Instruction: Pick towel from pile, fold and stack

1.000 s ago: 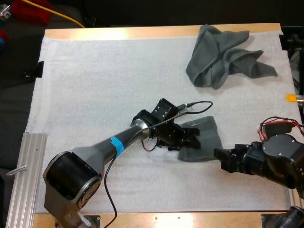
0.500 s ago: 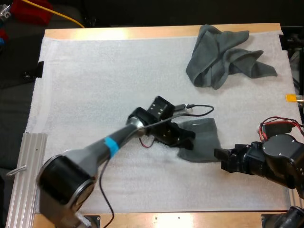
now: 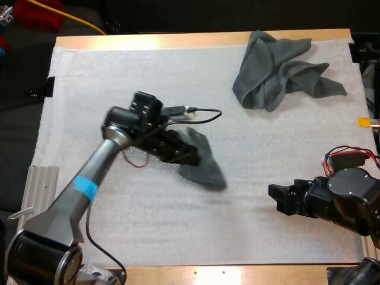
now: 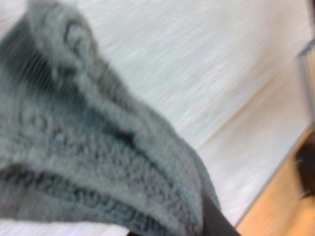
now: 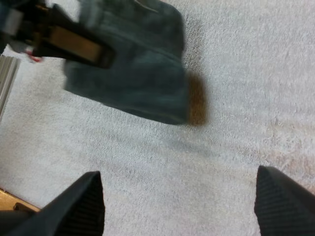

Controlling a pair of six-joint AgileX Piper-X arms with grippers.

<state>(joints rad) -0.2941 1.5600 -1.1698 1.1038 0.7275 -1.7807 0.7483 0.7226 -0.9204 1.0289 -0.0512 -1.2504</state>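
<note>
The left claw (image 3: 189, 155) is clamping a folded grey-green towel (image 3: 205, 169) at the middle of the white mat (image 3: 119, 77), slightly left. The right claw (image 3: 278, 199) is sitting spread wide and empty at the near right, well apart from it. A crumpled towel (image 3: 279, 68) is lying at the counter's (image 3: 196, 40) far right.

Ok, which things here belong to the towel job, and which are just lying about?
Job:
held towel, clamped in the left gripper
crumpled towel, at the far right of the white mat
right gripper, open over bare mat

Lying about:
metal rail, beside the mat's near left edge
</note>
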